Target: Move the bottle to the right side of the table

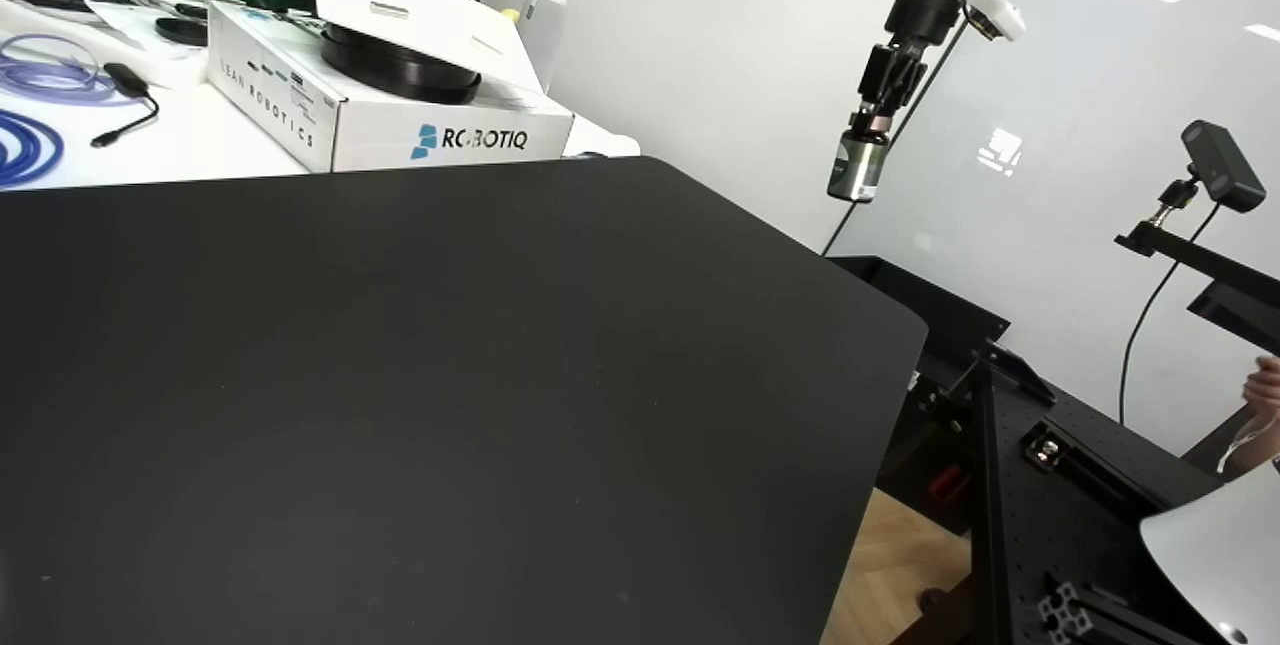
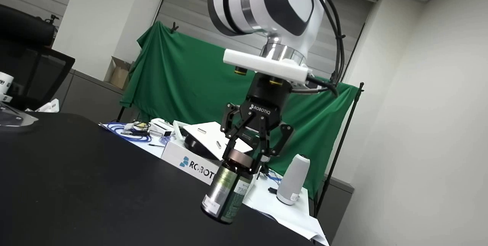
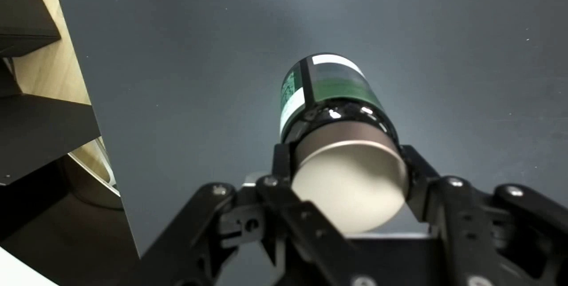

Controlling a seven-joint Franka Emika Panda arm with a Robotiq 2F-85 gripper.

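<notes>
The bottle is dark with green and silver labels and a pinkish-brown cap. It shows in both exterior views (image 1: 857, 168) (image 2: 227, 192) and in the wrist view (image 3: 337, 86). My gripper (image 2: 241, 162) is shut on the cap, one finger on each side; the grip also shows in the wrist view (image 3: 348, 157) and from further off (image 1: 874, 123). The bottle hangs in line with the gripper, raised above the table. The matte black table (image 1: 450, 375) also fills the wrist view behind the bottle (image 3: 199, 77) and lies under it in an exterior view (image 2: 95, 200).
A white Robotiq box (image 1: 450, 137) with a black round thing and a tilted white panel stands on a white surface beyond the table's far edge, with blue cables (image 1: 25, 147). A black frame (image 1: 1040, 445) and a mounted camera (image 1: 1222, 165) stand beyond the table edge.
</notes>
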